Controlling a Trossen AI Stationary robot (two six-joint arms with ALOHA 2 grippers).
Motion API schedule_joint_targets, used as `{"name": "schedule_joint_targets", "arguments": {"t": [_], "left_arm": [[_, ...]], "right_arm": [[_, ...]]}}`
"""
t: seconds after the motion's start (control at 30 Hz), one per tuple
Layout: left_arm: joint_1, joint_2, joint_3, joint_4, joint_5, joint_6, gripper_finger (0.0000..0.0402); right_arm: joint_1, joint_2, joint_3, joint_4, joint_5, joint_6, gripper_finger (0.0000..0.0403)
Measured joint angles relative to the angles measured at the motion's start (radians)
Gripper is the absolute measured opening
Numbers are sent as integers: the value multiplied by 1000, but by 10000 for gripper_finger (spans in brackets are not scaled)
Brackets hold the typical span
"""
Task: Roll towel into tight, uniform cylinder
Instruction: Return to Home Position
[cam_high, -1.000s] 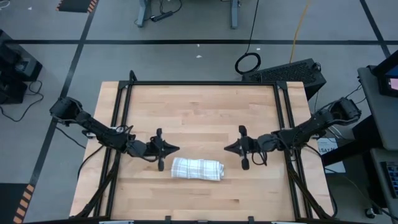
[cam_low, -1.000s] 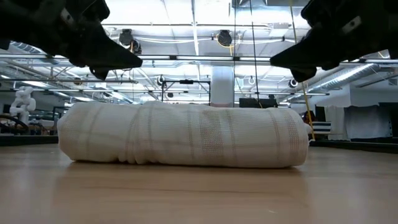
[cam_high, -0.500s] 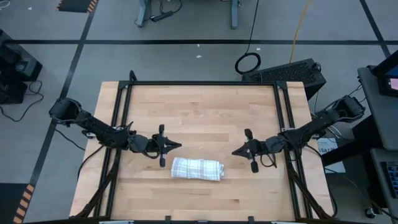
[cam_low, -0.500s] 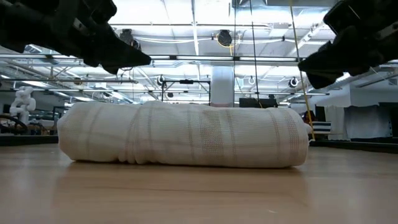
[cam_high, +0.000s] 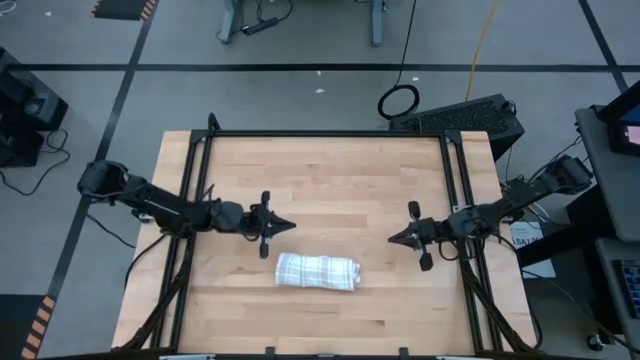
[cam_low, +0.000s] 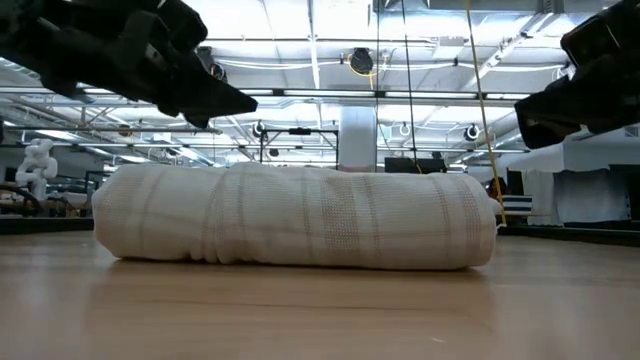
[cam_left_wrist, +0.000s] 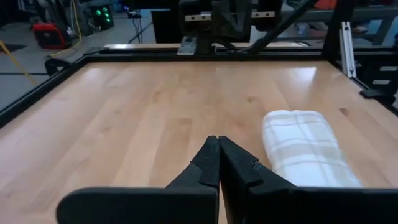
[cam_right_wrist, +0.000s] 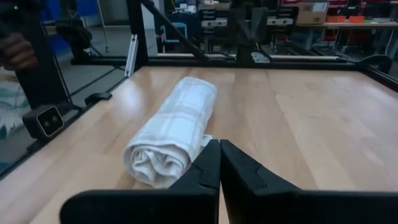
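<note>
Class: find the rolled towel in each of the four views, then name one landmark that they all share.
High view: towel low in the middle of the table.
Low view: towel fills the middle, side on.
Left wrist view: towel just beside the left tool.
Right wrist view: towel beside the right tool, spiral end showing.
Shared landmark: the wooden table.

towel (cam_high: 317, 271) rolled into a cylinder, lying lower-middle on desk (cam_high: 330, 170); left gripper (cam_high: 284, 223) near its left end, right gripper (cam_high: 394, 238) off to its right, neither touching
</note>
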Motion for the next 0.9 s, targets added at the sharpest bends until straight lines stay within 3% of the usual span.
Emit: {"name": "schedule_joint_targets", "arguments": {"t": [0.23, 0.33, 0.63, 0.9], "left_arm": [[76, -1, -6, 0, 123, 20, 1], [87, -22, -54, 19, 116, 20, 1], [88, -130, -322, 323, 64, -44, 0], [87, -211, -326, 200, 32, -47, 0]], "right_arm": [[0, -80, 0, -94, 7, -23, 0], [0, -115, 0, -125, 29, -32, 0], [-1, -191, 0, -155, 62, -57, 0], [-1, -260, 1, -183, 81, -70, 0]]}}
